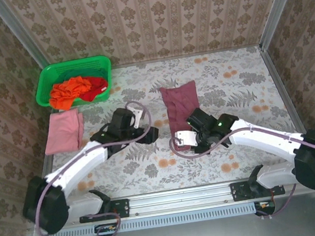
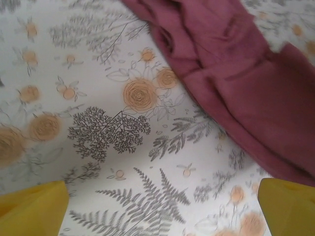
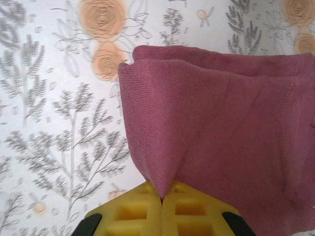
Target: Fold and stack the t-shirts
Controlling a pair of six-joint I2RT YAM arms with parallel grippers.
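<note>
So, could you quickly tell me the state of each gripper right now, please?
Left gripper: open, holding nothing.
Right gripper: shut on the maroon shirt.

Four t-shirts (image 1: 179, 106), one green basket (image 1: 73, 64), two robot arms (image 1: 76, 164), one flowered table (image 1: 241, 88)

The soft dusty maroon cloth t-shirt (image 1: 179, 106) is plain, with a fine knit weave showing in the right wrist view. The flat table (image 1: 240, 83) has a pale white cover printed with grey ferns and orange roses. At far left is a bright green plastic basket (image 1: 74, 65) with a crumpled orange cloth t-shirt (image 1: 67, 91) and a red cloth t-shirt (image 1: 96, 90). Near it is a plain light pink folded t-shirt (image 1: 64, 131). The left hand (image 2: 160, 214) and right hand (image 3: 161, 199) have yellow fingers. The walls (image 1: 149, 13) carry beige damask wallpaper.
</note>
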